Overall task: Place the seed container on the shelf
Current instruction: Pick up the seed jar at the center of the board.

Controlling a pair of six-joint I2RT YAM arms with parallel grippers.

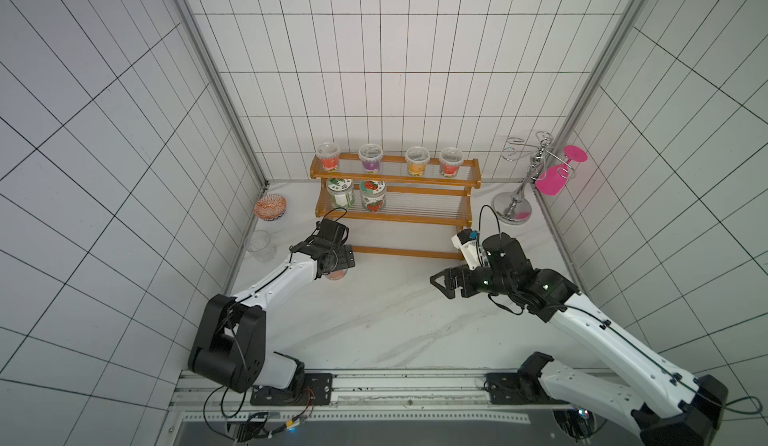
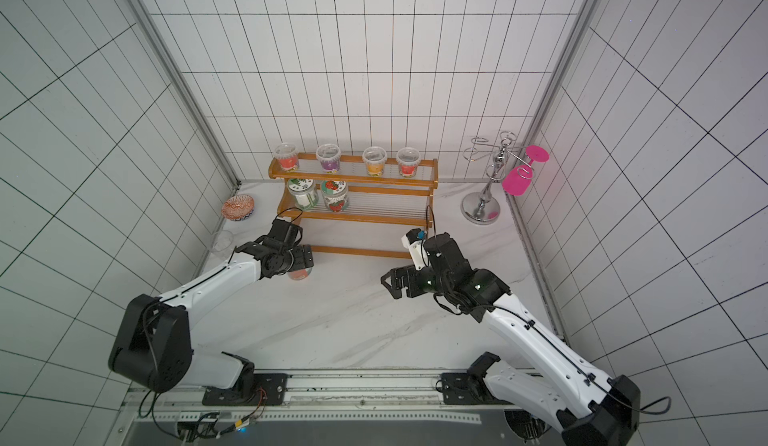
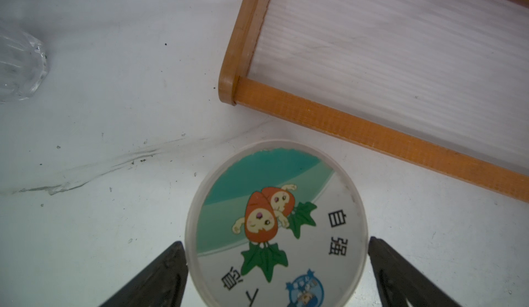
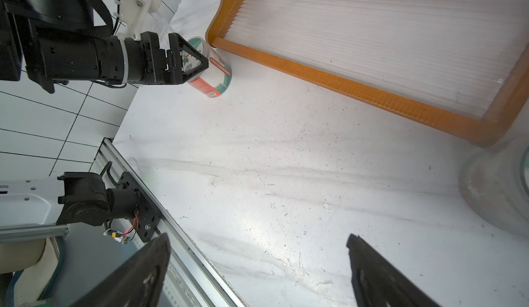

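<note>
Seed container (image 3: 276, 225), white-rimmed lid with orange cartoon figures.

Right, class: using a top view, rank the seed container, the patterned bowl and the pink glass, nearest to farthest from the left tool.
1. the seed container, between the open jaws of the left tool.
2. the patterned bowl, far-left corner, beside the shelf.
3. the pink glass, hanging on the chrome stand, far right.

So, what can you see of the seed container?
The seed container is a round jar with a whitish lid printed with two orange cartoon figures, green leaves and teal. Its label is white, orange and teal. It stands upright on the table, beside the shelf's front corner, flanked by the open left gripper.
</note>
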